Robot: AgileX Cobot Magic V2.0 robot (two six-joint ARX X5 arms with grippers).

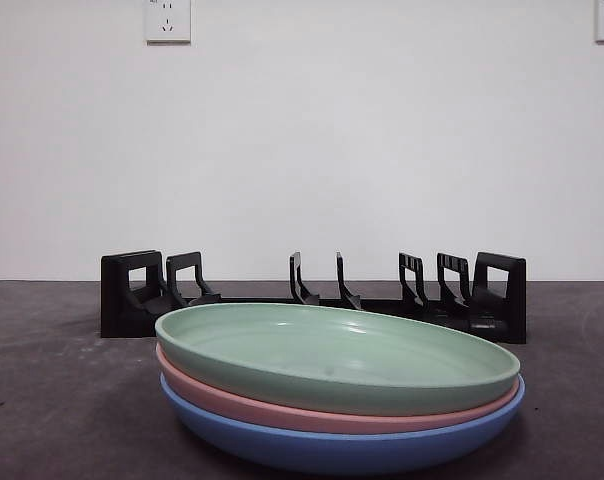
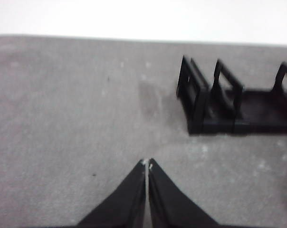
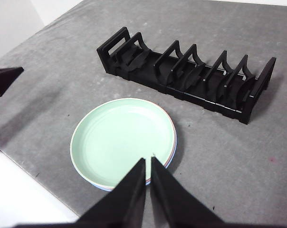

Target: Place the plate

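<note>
1. Front view: your green plate [image 1: 337,355] tops a pink plate [image 1: 312,412] and a blue plate [image 1: 332,445], stacked just before the empty rack [image 1: 312,295], ready for slotting.
2. Left wrist view: your left tool [image 2: 147,165] is pressed together, empty, waiting over bare tabletop [image 2: 62,118].
3. Right wrist view: your right tool [image 3: 148,159] is pressed together above the stack's near rim, holding nothing.

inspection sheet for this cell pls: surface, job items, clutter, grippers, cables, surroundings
Surface: grey matte tabletop, faint specks.
Job's things: stack of three shallow plates, green plate on pink plate on blue plate; black slotted plastic plate rack behind the stack, slots empty.
Clutter: nothing seen.
Grippers: left gripper shut, over bare table near the rack's end; right gripper shut, above the stack; neither holds anything.
Cables: nothing seen.
Surroundings: white wall, two wall sockets.
</note>
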